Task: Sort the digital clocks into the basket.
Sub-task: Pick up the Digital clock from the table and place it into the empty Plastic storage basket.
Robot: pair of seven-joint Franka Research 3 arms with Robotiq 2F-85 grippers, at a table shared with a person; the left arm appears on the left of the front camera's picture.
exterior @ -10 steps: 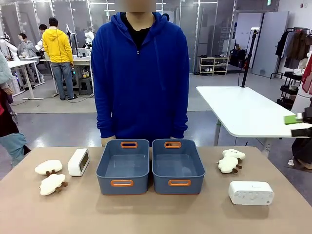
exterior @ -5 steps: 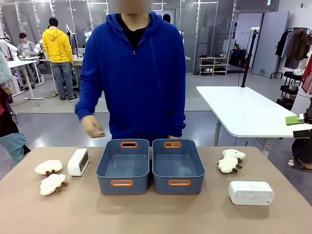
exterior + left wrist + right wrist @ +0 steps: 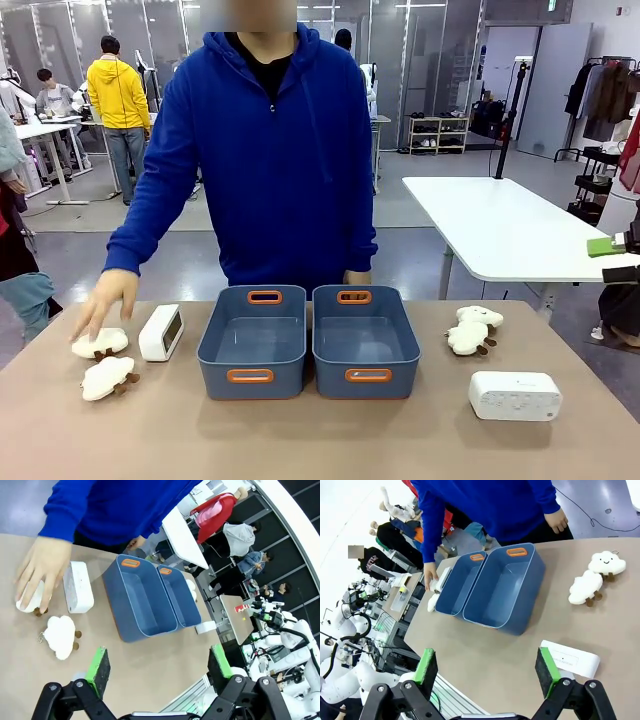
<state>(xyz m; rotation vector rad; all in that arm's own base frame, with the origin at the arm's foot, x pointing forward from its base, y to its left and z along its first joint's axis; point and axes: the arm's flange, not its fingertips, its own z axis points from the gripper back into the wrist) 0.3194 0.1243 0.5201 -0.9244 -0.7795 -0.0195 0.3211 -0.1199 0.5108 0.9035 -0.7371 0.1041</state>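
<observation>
The person's hand (image 3: 103, 300) has been lowered onto a plush toy (image 3: 98, 343) just beside the left digital clock (image 3: 161, 332), probably to clear it away. The right digital clock (image 3: 515, 395) is left untouched, outside the empty baskets (image 3: 213, 380). The left gripper (image 3: 158, 662) and right gripper (image 3: 486, 667) are held wide open, ready for pickup.

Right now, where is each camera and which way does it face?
Front: robot's side, faces across the table at the person; their hand on a plush toy.
Left wrist: behind the open left gripper, facing that hand and the left clock.
Right wrist: behind the open right gripper, facing the right clock.
Shared: both baskets.
</observation>
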